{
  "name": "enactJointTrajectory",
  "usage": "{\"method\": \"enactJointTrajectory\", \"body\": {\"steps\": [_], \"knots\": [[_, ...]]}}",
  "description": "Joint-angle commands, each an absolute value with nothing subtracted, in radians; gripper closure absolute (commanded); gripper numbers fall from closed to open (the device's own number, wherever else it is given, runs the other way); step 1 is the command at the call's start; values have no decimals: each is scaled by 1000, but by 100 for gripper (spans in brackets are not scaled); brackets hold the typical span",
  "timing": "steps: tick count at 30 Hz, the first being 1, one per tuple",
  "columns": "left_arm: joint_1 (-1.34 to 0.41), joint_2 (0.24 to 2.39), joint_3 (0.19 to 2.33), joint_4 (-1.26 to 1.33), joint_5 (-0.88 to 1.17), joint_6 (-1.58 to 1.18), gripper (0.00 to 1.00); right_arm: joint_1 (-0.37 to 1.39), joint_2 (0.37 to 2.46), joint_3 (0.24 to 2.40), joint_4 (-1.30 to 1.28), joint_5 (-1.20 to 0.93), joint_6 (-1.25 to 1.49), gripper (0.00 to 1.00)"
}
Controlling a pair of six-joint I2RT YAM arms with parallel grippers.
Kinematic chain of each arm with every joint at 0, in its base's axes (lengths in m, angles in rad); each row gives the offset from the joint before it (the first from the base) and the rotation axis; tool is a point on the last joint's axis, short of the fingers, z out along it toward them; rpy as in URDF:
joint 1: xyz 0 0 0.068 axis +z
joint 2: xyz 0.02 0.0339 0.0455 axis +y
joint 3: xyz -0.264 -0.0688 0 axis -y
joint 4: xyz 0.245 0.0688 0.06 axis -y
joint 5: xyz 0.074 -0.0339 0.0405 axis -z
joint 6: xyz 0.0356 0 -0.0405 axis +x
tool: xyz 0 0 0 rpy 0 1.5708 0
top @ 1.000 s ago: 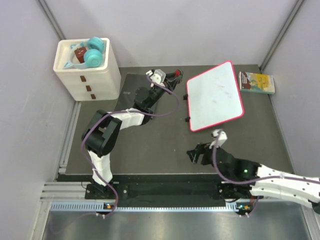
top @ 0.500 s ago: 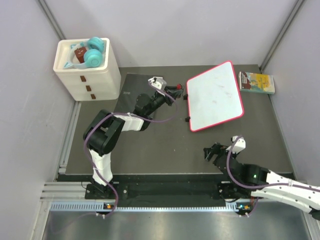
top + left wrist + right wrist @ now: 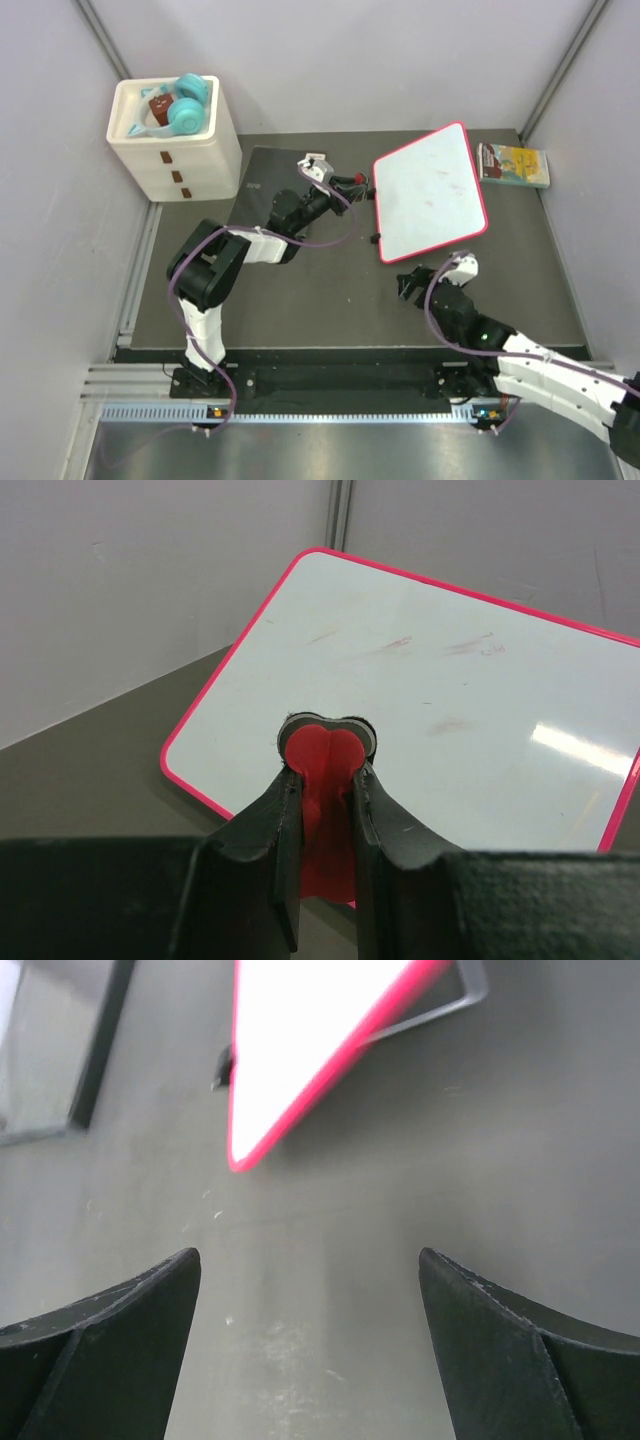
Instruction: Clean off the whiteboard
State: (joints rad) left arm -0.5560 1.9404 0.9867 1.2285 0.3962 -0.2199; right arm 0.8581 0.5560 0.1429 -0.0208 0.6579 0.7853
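On my dark grey table, the flat white pink-framed whiteboard lies toward the far right corner. My left tool, just beside its left edge, pinches a small red heart-shaped eraser. My right tool gapes wide, empty, near the board's near corner.

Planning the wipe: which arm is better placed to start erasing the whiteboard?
Left. The left gripper is shut on the red eraser beside the whiteboard; the right gripper is open and empty.
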Motion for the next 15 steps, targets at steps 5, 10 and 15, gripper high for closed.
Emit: {"method": "enactJointTrajectory", "body": {"steps": [5,10,15], "knots": [[-560,1970,977,1310,445,-245,100,821,807,247,330,466,681,11],[-561,1980,970,1356,477,-264,100,801,879,229,440,475,678,11],[-561,1988,968,1371,486,-273,100,755,956,242,489,486,699,12]]}}
